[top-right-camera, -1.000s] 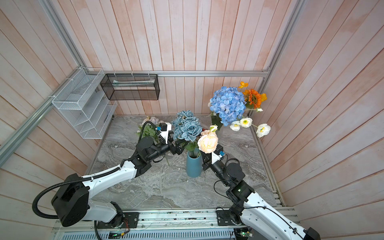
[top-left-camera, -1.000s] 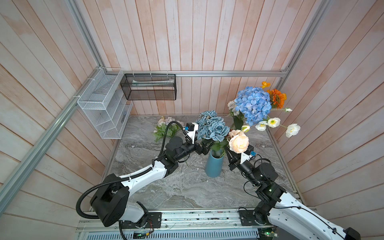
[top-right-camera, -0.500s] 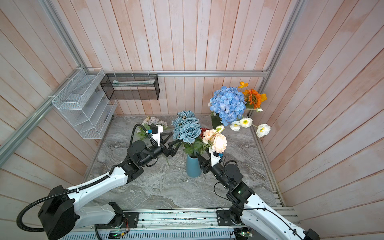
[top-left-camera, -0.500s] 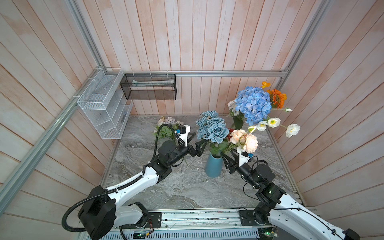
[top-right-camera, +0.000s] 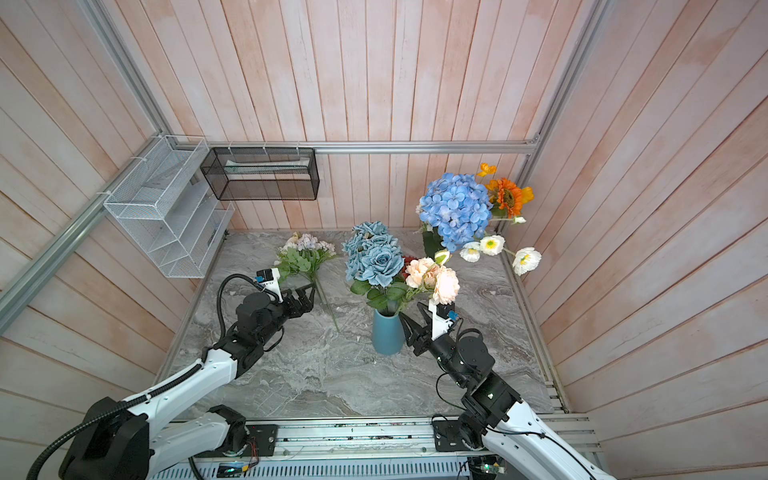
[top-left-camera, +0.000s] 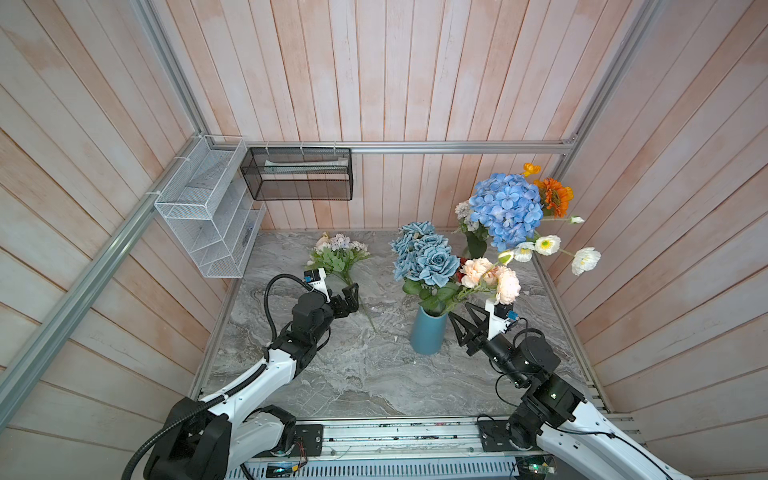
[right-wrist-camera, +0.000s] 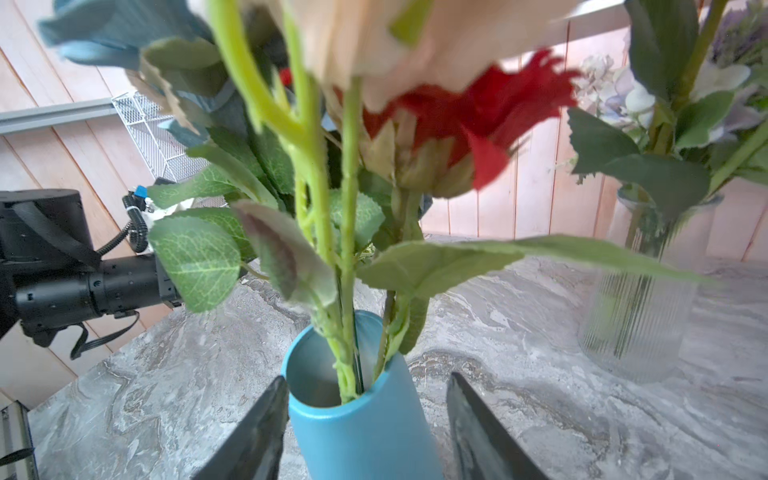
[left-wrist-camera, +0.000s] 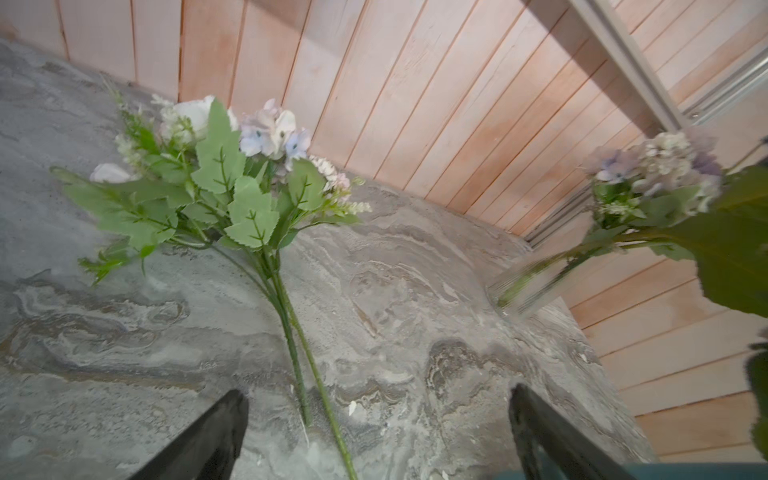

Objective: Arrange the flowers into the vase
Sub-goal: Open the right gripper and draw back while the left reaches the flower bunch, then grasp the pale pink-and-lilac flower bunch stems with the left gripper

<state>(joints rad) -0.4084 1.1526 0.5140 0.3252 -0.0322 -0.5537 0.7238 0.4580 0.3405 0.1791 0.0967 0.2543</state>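
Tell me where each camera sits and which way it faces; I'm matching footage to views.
Top views: high above the robot's base, looking down on the marble table; the left gripper and right gripper show in both.
Left wrist: low behind the open left gripper, facing the lilac bunch lying on the table.
Right wrist: behind the open right gripper, close on the blue vase; the left arm shows too.
Shared: both wrist views catch the clear glass vase.
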